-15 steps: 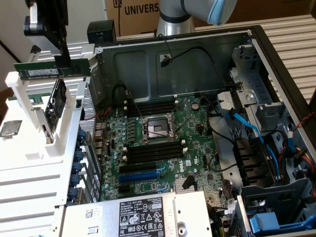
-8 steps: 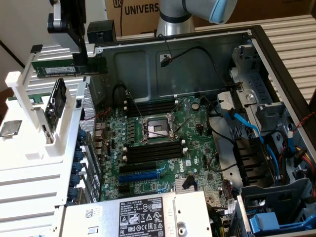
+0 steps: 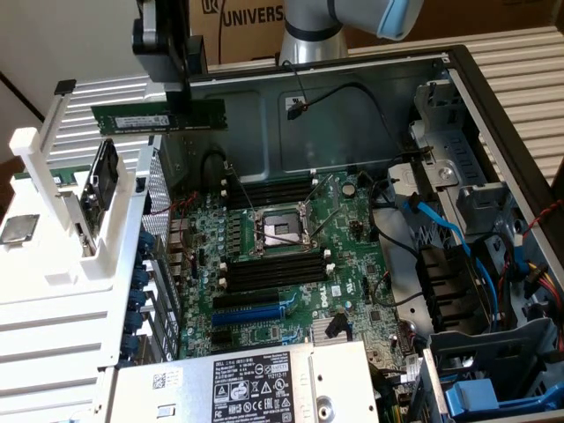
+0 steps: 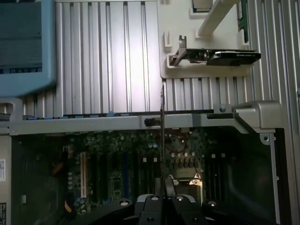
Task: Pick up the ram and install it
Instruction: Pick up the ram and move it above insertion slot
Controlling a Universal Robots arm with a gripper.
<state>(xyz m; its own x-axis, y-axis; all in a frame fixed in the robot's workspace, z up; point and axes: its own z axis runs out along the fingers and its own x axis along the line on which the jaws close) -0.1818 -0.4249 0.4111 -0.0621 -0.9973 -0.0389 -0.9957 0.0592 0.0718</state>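
A: Where is the ram (image 3: 132,117)?

B: It is off the board, in the air above the case (image 3: 256,132) wall on the exterior view's left, toward the far corner. The hand (image 3: 179,90) is clamped on its upper edge near mid-length, so the stick hangs directly below the hand.

A: And its long axis?

B: It is level and looks roughly parallel to the black memory slots (image 3: 269,189) beside the processor socket (image 3: 278,231). Those lie lower and toward the exterior view's right. From the wrist the ram (image 4: 161,136) shows edge-on, a thin line running out from the hand (image 4: 161,199).

A: Is there any writing?

B: "UNIVERS" can be read on the cardboard box (image 3: 251,16) behind. The ram's label and the sticker on the power supply (image 3: 256,388) are too small to read.
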